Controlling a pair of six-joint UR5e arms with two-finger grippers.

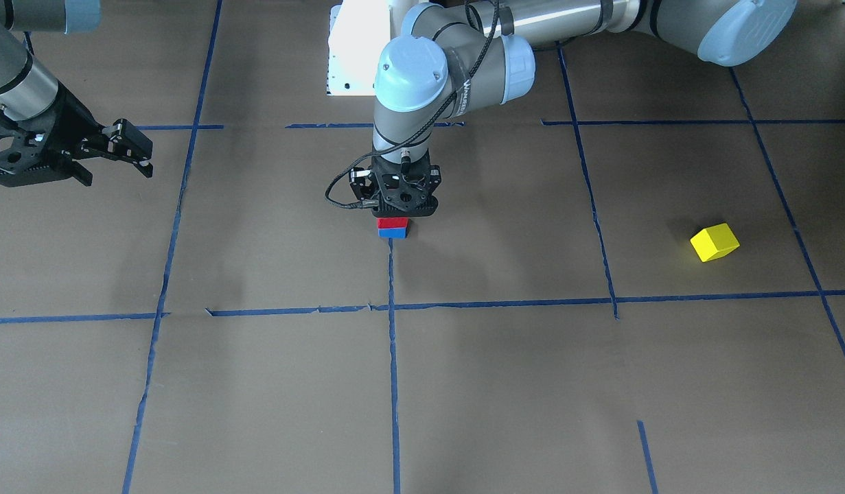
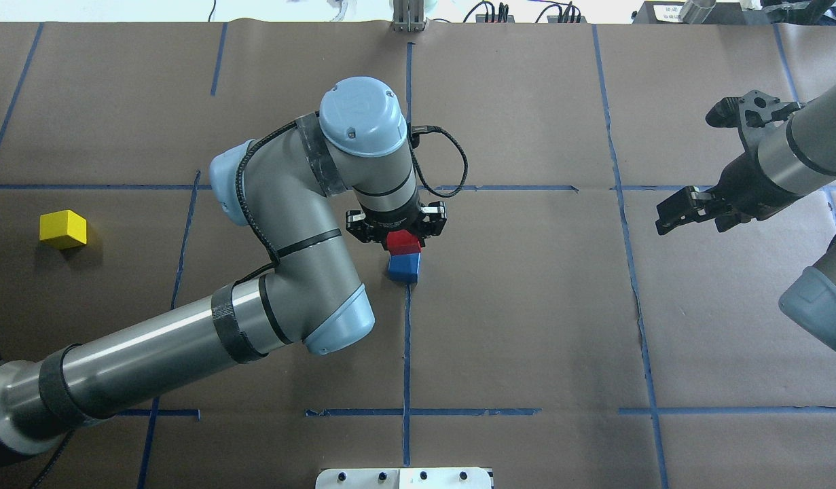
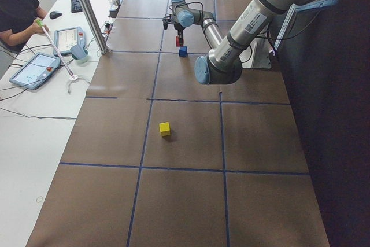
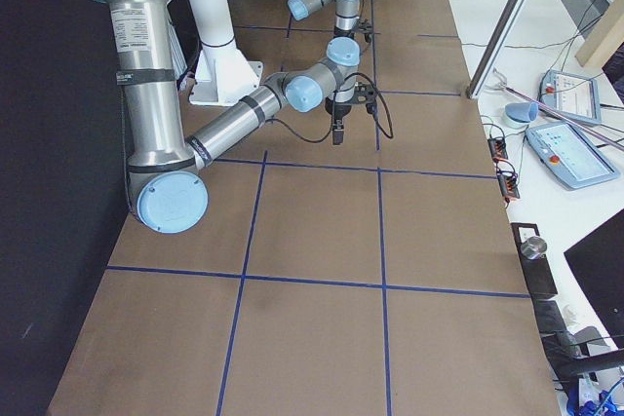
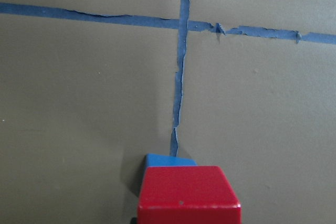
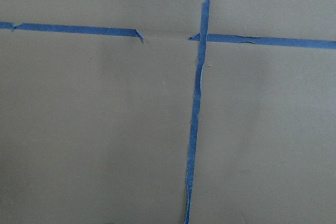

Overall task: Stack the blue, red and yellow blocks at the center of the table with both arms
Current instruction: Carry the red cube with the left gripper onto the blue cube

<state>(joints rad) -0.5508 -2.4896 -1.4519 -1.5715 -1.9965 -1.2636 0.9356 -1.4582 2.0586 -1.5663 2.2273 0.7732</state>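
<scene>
Releasing cleanly is the job: the left gripper (image 2: 398, 231), closed on the red block (image 1: 392, 222), should open only once red sits flat and square on the blue block (image 1: 393, 233) (in the front view they appear to touch), then lift straight up. The blue block stands directly beneath it, mid-bench (image 1: 504, 384); the yellow block (image 2: 63, 229) lies well apart leftward, and the right gripper (image 1: 117, 161) hangs open.

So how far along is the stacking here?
Done: the blue block sits near the centre of the table. In hand: the red block is just above it, with the left arm holding its jaws around it; release unclear. Left: the yellow block lies apart on the robot's left side, not yet stacked.
</scene>
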